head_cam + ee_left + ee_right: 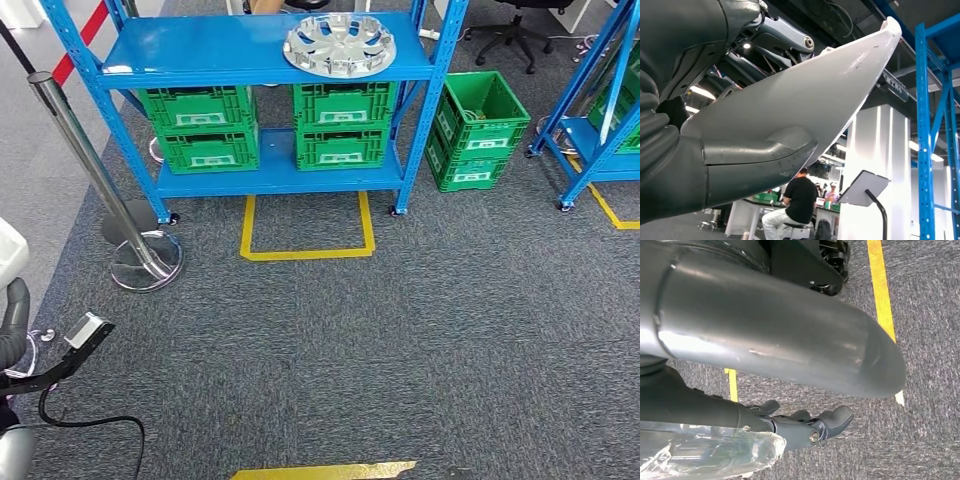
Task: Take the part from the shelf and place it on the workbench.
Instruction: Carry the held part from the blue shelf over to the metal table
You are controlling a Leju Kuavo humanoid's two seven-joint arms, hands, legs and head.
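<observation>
Left hand fingers clasp white part.

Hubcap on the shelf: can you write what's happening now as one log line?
part: hubcap on top of blue shelf | left hand: holds white panel | step: not yet picked

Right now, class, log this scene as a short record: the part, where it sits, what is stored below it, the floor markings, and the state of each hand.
part: silver hubcap
location: top level of the blue shelf, toward its right end, lying flat
below: four green crates, stacked in two pairs on the lower level
beside the shelf: two more green crates on the floor
floor marking: yellow tape outline in front of the shelf
left hand: pressed against a white curved panel
right hand: holding nothing, hanging above the carpet
task status: part not yet taken
</observation>
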